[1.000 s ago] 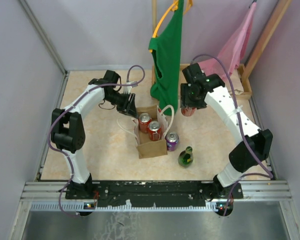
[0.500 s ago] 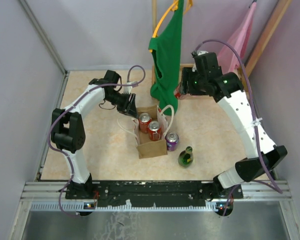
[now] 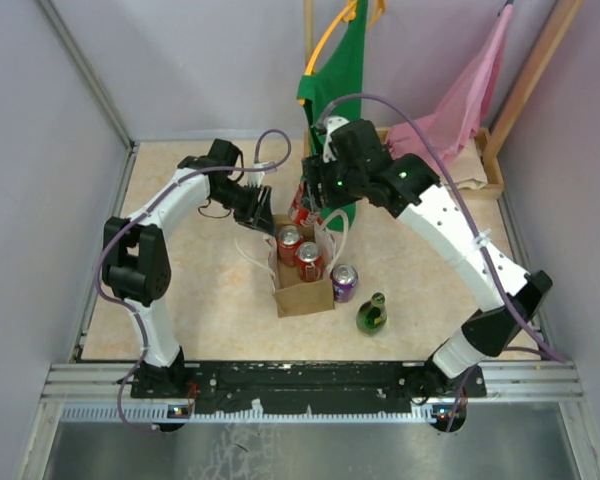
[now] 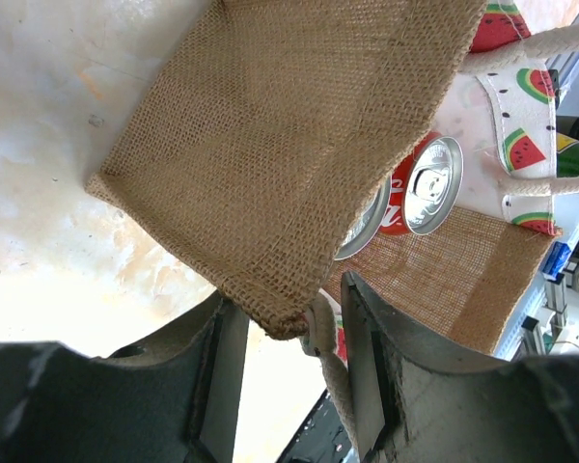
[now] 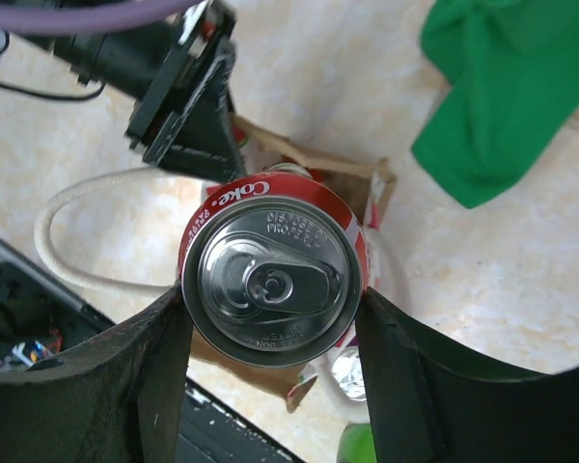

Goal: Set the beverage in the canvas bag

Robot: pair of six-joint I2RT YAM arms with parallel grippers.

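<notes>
My left arm (image 3: 168,203) and right arm (image 3: 450,226) were white with black joints; a purple cable (image 3: 271,136) ran along each; the fingers (image 5: 152,386) were dark grey.

The left arm (image 3: 170,215) is angling up from its base toward 11 o'clock, then bending toward 3 o'clock. The left gripper (image 4: 291,338) is pinching a corner of the canvas bag (image 4: 289,145). The right arm (image 3: 450,230) is arching toward 10 o'clock with its wrist pointing down. The right gripper (image 5: 270,299) is clamping a red can (image 5: 270,275) between both fingers.
</notes>
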